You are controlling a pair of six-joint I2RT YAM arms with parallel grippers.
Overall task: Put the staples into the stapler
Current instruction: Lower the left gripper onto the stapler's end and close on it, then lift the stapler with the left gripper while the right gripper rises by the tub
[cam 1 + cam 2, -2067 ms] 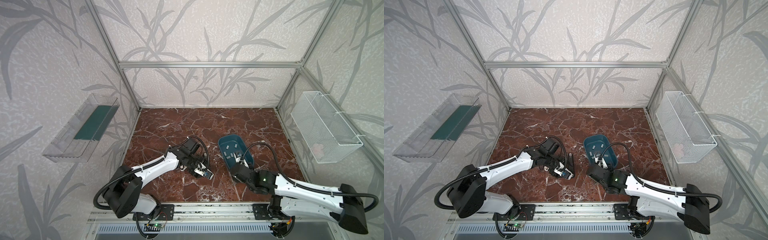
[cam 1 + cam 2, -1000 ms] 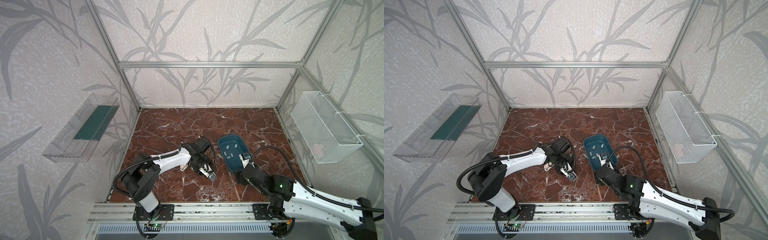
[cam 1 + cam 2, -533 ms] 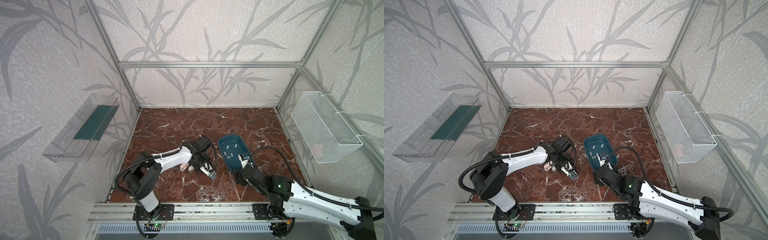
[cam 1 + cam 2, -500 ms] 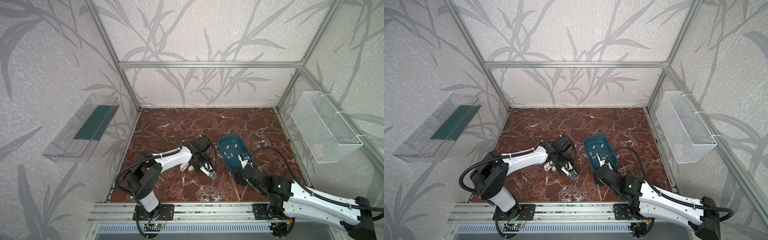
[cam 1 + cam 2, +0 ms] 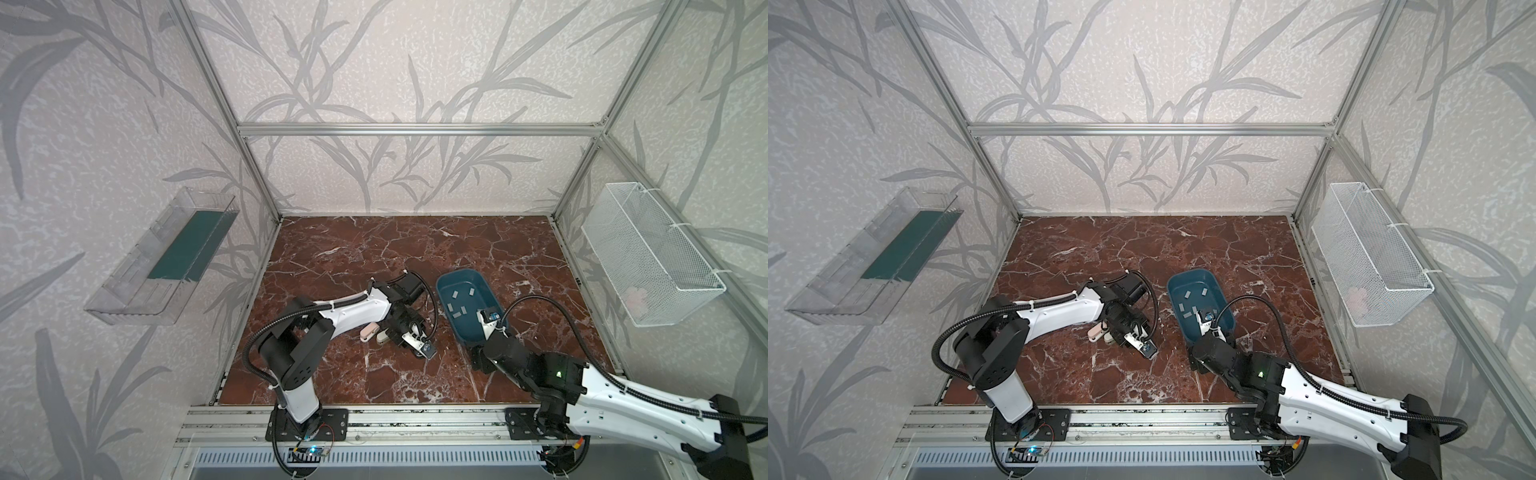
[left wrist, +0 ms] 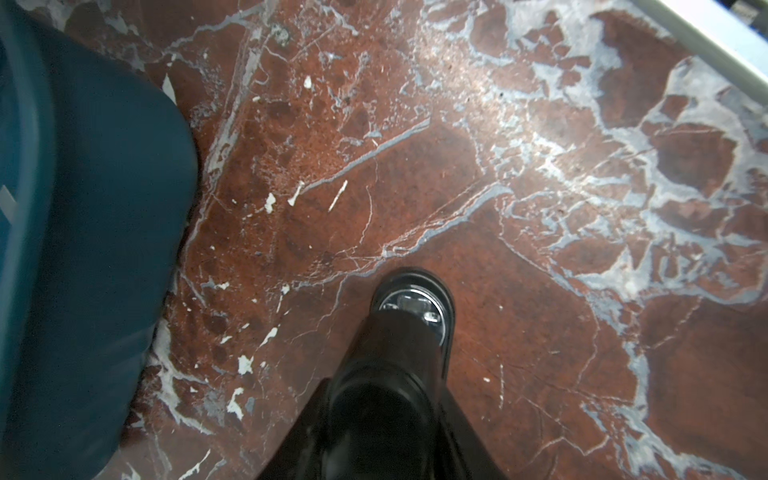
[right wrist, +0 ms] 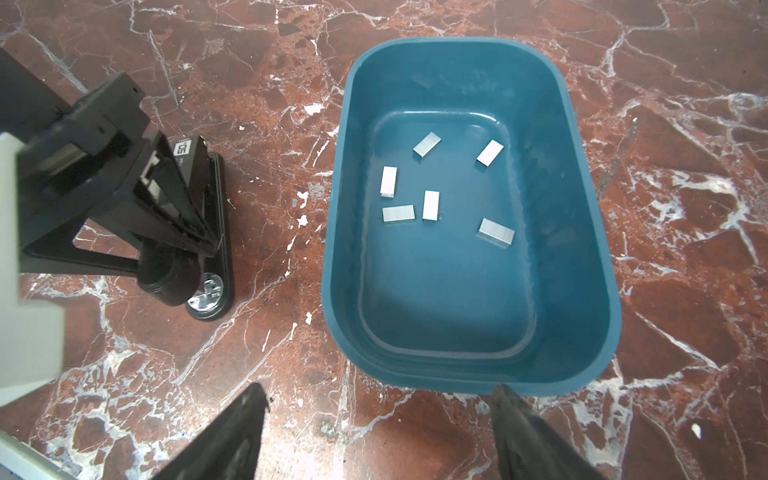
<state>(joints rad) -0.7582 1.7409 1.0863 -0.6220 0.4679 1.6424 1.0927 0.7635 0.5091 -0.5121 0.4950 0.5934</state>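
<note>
A small black stapler (image 7: 203, 216) rests on the marble floor left of a teal bin (image 7: 332, 249), its metal anvil end (image 6: 411, 307) pointing forward. My left gripper (image 5: 409, 336) (image 5: 1133, 334) (image 6: 384, 390) is shut on the stapler's body, its fingers pressed against both sides. Several grey staples (image 7: 431, 205) (image 5: 461, 309) (image 5: 1187, 295) lie loose on the bin's bottom. At the bin's near rim my right gripper (image 7: 378, 397) (image 5: 488, 320) (image 5: 1204, 322) hovers open, holding nothing.
A small pale pink and white object (image 5: 370, 331) (image 5: 1096, 332) lies beside the left arm's wrist. A white wire basket (image 5: 648, 257) hangs on the right wall and a clear shelf (image 5: 166, 257) on the left wall. The teal bin's outer wall (image 6: 83, 249) is close to the stapler.
The left gripper's jaws have narrowed onto the stapler and it shifted slightly. The right arm, which shifted a little at the bin's near rim over a second ago, has stayed almost still since.
</note>
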